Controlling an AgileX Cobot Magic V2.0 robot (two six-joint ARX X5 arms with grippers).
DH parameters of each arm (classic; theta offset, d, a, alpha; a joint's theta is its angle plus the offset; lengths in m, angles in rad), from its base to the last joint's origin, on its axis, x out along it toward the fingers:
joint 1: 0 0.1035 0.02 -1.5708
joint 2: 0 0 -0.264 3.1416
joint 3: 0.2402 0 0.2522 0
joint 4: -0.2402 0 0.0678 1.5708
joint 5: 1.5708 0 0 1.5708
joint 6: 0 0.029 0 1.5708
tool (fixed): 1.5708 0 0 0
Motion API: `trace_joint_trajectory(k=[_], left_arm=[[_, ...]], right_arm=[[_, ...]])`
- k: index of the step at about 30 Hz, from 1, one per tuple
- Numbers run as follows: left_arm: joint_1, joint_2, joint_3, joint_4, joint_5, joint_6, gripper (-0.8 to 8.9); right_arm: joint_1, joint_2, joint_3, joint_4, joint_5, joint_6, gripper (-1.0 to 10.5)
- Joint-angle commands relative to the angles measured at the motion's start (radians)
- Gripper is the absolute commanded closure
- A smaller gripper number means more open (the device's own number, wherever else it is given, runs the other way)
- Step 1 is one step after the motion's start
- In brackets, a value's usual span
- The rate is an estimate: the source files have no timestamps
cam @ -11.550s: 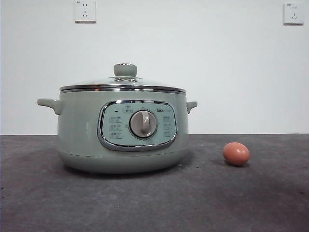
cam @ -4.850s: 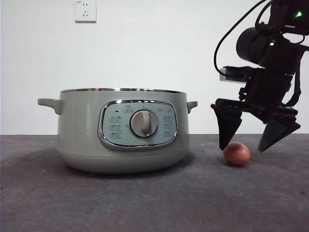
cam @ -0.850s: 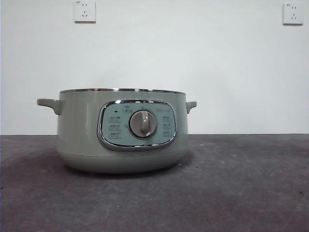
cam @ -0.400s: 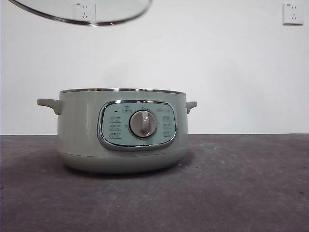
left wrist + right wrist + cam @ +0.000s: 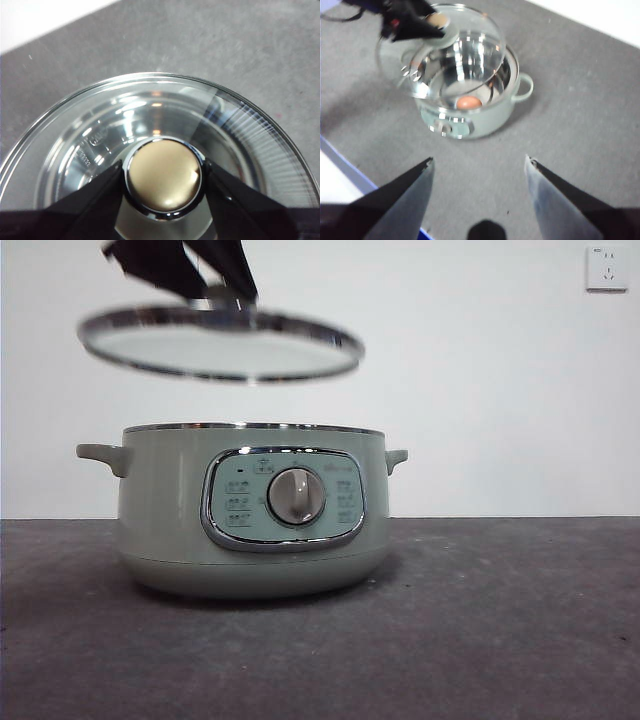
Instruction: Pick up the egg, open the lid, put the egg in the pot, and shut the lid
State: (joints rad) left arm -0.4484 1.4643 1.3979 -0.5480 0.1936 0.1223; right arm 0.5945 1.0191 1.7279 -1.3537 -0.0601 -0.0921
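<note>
Left gripper (image 5: 163,176) clamped on pale knob of domed clear glass lid (image 5: 221,343) — lid held tilted in air above wide sage-green electric pot (image 5: 250,510), not touching rim. Small brown-orange egg (image 5: 469,102) lies inside pot. Right gripper (image 5: 479,170) high above grey table (image 5: 480,630) — jaws spread wide, holding nothing.

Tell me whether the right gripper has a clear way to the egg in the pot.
Probably not. The left gripper holds the lid by its knob above the pot, covering most of the opening over the egg. The right gripper is open, well back.
</note>
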Motion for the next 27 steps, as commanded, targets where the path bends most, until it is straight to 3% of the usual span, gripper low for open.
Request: trace_joint_trajectory(k=[1, 7, 25, 26, 27], left_arm=[[-0.005, 0.031, 0.007, 0.110, 0.008, 0.002, 8.19], [-0.010, 0.135, 0.007, 0.151, 0.007, -0.008, 8.19], [-0.024, 0.195, 0.004, 0.048, -0.037, -0.029, 8.12], [-0.024, 0.195, 0.004, 0.045, -0.037, -0.036, 7.97], [-0.024, 0.195, 0.005, 0.044, -0.037, -0.036, 7.23]], right_arm=[[0.000, -0.071, -0.087, -0.024, -0.002, 0.040, 6.4], [0.000, -0.205, -0.225, -0.023, 0.033, 0.093, 6.4], [0.000, -0.238, -0.229, -0.023, 0.072, 0.095, 6.4], [0.000, -0.238, -0.229, -0.023, 0.072, 0.095, 6.4], [0.000, -0.238, -0.229, -0.023, 0.072, 0.095, 6.4]])
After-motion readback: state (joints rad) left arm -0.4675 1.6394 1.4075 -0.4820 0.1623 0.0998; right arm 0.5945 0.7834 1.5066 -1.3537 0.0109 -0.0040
